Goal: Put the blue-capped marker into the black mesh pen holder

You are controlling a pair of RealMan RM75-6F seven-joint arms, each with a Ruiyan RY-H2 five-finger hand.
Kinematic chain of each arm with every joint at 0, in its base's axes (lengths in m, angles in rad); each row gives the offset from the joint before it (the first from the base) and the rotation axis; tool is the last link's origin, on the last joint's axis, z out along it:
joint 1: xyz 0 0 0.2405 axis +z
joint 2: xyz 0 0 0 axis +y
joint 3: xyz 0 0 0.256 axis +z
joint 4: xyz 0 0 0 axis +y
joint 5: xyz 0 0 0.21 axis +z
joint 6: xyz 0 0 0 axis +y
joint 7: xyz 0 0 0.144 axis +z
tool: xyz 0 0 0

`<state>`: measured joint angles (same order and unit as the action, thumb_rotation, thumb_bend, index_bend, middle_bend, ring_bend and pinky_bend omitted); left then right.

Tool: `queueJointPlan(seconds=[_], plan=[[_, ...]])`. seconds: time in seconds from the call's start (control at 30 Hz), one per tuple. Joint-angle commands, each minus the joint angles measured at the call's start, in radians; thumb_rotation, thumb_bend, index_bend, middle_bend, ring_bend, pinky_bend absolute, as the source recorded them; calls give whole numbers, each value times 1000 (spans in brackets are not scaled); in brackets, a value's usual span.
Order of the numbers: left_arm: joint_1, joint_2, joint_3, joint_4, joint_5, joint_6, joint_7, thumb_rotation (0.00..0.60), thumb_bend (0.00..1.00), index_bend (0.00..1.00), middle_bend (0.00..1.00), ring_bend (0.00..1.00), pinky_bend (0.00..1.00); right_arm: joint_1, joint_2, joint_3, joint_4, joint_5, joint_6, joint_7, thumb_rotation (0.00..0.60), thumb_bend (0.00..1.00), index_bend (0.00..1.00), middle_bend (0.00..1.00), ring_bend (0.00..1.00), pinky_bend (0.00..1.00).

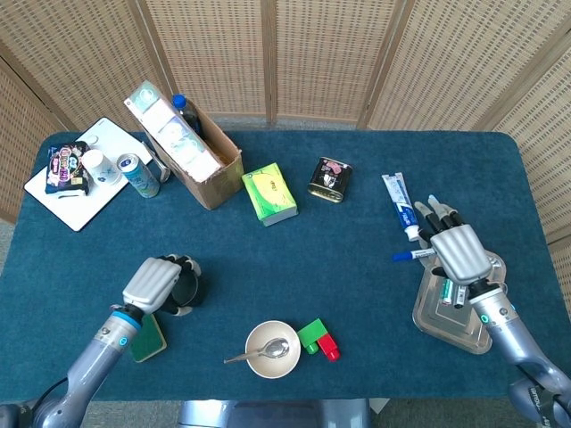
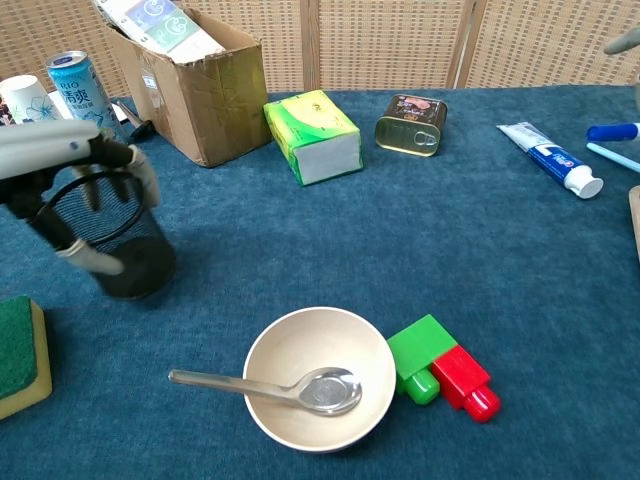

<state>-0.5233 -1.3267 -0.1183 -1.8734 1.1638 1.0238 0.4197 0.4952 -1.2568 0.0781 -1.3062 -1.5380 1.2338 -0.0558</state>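
Marker (image 1: pixel 412 256), blue-capped, was held in the right hand (image 1: pixel 457 256) at the right side of the bench (image 1: pixel 339 267), its capped end projecting leftward from under the fingers. Its long axis lay roughly level and crosswise, pointing toward the middle of the bench. The chest view showed only the blue cap at the right edge, near the toothpaste tube (image 2: pixel 550 158); the hand itself was largely out of that frame. The right hand's fingers were closed over the marker body, above the far edge of the tray.

The black mesh pen holder (image 2: pixel 110 235) stood at the opposite, left side, well apart from the marker. The left hand (image 1: pixel 156 283) was clamped on it, fingers wrapped over the rim and thumb against the wall. In the chest view the holder appeared tilted and possibly lifted, though whether its base had cleared the cloth could not be told.

Judgement: the right hand was the one carrying the marker, and the holder lay far to its left, beyond the bowl (image 1: pixel 272 349) and the green and red blocks (image 1: pixel 318 339). The marker would need turning upright over the opening before release
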Motion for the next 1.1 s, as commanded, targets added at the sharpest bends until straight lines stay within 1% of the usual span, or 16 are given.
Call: queueJointPlan(seconds=[0.03, 0.2, 0.27, 0.3, 0.4, 0.57, 0.67, 0.77, 0.83, 0.87, 0.93, 1.0, 1.07, 1.1], plan=[[-61, -59, -52, 15, -7, -30, -20, 600, 130, 376, 469, 439, 628, 0, 4, 4, 1, 9, -8, 7, 600, 467, 623, 62, 0, 199], [-159, -158, -130, 61, -67, -75, -28, 600, 127, 376, 467, 438, 626, -3, 10, 10, 5, 18, -10, 14, 600, 470, 625, 61, 0, 200], [-194, -191, -152, 79, -103, -89, -20, 600, 126, 376, 467, 438, 623, -5, 11, 10, 8, 19, -10, 16, 600, 470, 625, 61, 0, 200], [-208, -201, -159, 84, -118, -94, -11, 600, 125, 376, 467, 438, 623, -5, 11, 10, 9, 20, -10, 16, 600, 470, 625, 61, 0, 200], [-293, -263, -189, 126, -224, -112, 74, 600, 125, 376, 467, 438, 621, -9, 14, 9, 15, 21, -10, 20, 600, 470, 625, 61, 0, 200], [-385, -340, -198, 182, -377, -95, 173, 600, 124, 377, 466, 434, 618, -16, 20, 10, 15, 21, -2, 26, 600, 472, 625, 62, 0, 200], [-412, -363, -188, 204, -430, -80, 200, 600, 124, 376, 460, 421, 613, -21, 28, 12, 10, 19, 6, 32, 600, 471, 625, 62, 0, 200], [-425, -375, -180, 215, -453, -68, 204, 600, 123, 369, 444, 382, 594, -23, 36, 12, 6, 17, 10, 30, 600, 481, 626, 62, 0, 200], [-429, -376, -172, 217, -455, -65, 202, 600, 119, 352, 407, 331, 566, -24, 40, 13, 3, 17, 11, 30, 600, 485, 627, 63, 0, 200], [-430, -373, -167, 213, -460, -62, 201, 600, 116, 330, 357, 278, 536, -25, 44, 14, 0, 18, 10, 32, 600, 485, 627, 63, 0, 200], [-432, -359, -165, 190, -486, -68, 195, 600, 109, 276, 235, 163, 466, -25, 46, 16, -3, 18, 10, 32, 600, 487, 627, 63, 0, 200], [-436, -337, -164, 162, -512, -82, 190, 600, 100, 185, 73, 40, 364, -25, 46, 17, -7, 19, 10, 33, 600, 489, 627, 63, 0, 200], [-439, -316, -163, 139, -521, -90, 183, 600, 94, 116, 5, 1, 292, -25, 46, 17, -9, 19, 9, 32, 600, 488, 627, 63, 0, 200], [-438, -303, -164, 126, -520, -92, 176, 600, 92, 88, 0, 0, 260, -25, 46, 17, -10, 18, 8, 31, 600, 488, 628, 63, 0, 200]])
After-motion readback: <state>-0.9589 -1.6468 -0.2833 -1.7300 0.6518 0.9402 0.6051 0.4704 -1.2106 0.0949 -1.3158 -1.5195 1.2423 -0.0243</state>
